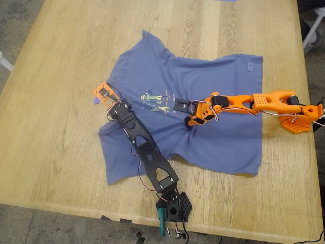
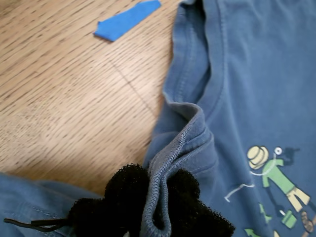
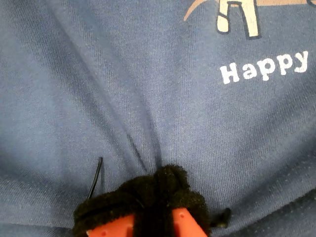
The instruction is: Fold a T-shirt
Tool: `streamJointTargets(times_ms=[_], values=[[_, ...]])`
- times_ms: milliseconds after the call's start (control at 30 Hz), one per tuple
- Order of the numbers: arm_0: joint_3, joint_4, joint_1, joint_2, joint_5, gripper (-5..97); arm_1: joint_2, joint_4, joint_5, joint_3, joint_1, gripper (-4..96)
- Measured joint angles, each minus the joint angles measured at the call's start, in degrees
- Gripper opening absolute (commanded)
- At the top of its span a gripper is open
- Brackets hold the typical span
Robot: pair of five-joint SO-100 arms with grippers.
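Note:
The slate-blue T-shirt (image 1: 218, 86) lies spread on the wooden table, its print (image 1: 157, 101) facing up. My first gripper (image 1: 116, 107), on the black arm, is at the shirt's edge towards the exterior view's left. In the first wrist view it (image 2: 158, 197) is shut on a raised fold of the T-shirt's (image 2: 256, 74) ribbed collar. My second gripper (image 1: 189, 122), on the orange arm, presses on the shirt's middle just right of the print. In the second wrist view it (image 3: 160, 182) is shut, pinching gathered T-shirt cloth (image 3: 148, 74) below the white "Happy" text (image 3: 264, 66).
A small blue tape scrap (image 1: 95, 101) lies on the bare wood beside the collar and also shows in the first wrist view (image 2: 126, 20). The black arm's base (image 1: 172, 206) stands at the table's front edge. The orange arm's base (image 1: 299, 122) stands at the right edge.

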Motion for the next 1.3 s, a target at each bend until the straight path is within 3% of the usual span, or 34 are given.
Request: streamJointTargets(times_ms=[567, 1300], values=[[0.0, 6.15, 21.27, 7.91, -1.49, 0, 1.05, -6.15, 1.41, 0.44, 10.99, -0.1], [0.0, 8.44, 62.93, 13.97, -1.58, 0, 1.49, -13.27, 1.05, 0.44, 32.26, -0.1]])
